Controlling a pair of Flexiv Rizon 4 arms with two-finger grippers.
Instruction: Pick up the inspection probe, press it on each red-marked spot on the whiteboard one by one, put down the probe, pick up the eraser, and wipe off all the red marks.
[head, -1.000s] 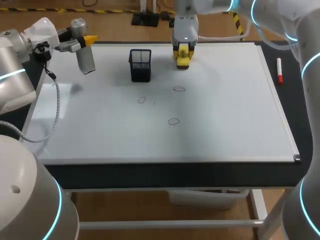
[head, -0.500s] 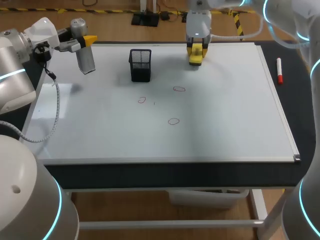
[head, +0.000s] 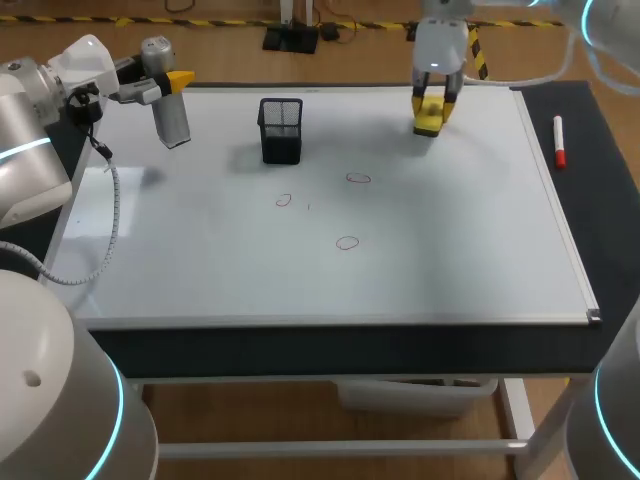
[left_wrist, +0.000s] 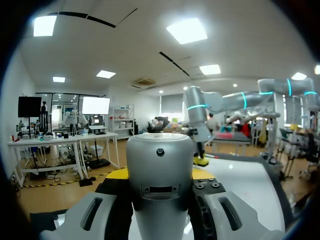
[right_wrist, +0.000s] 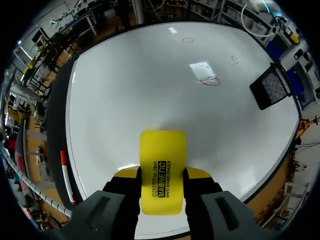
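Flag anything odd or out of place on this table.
One oddity: the left gripper holds the probe aloft while the right gripper grips the eraser. Nothing is spilled or damaged.

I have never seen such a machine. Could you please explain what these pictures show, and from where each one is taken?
This is a robot with two arms at a table. One picture looks down from above; the two round pictures come from cameras on the wrists. On the table lies a whiteboard with three small red marks and a black mesh cup on it; a marker lies beside the board. The left gripper holds a grey probe, the right gripper a yellow eraser, near the board's far edge.
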